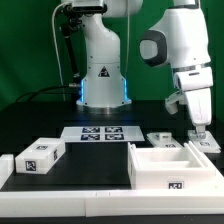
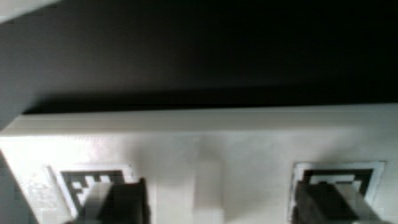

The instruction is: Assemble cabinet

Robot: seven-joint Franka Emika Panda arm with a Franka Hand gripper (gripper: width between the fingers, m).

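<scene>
Because the cabinet body [image 1: 150,176], standing open-topped at the front of the black table [image 1: 95,162] toward the exterior view's right, looks light, stiff and slippery, take hold across one thin wall, while farther back the claw [image 1: 200,129] hangs with fingers spread apart over a small white panel [image 1: 208,146].

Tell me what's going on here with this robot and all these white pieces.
The robot arm is partway through putting a cabinet together. Its claw hangs low over a small white panel at the exterior view's right, fingers spread and nothing gripped. The open cabinet body sits at the front, a tagged block lies loose at the exterior view's left, and the marker board lies behind.
</scene>
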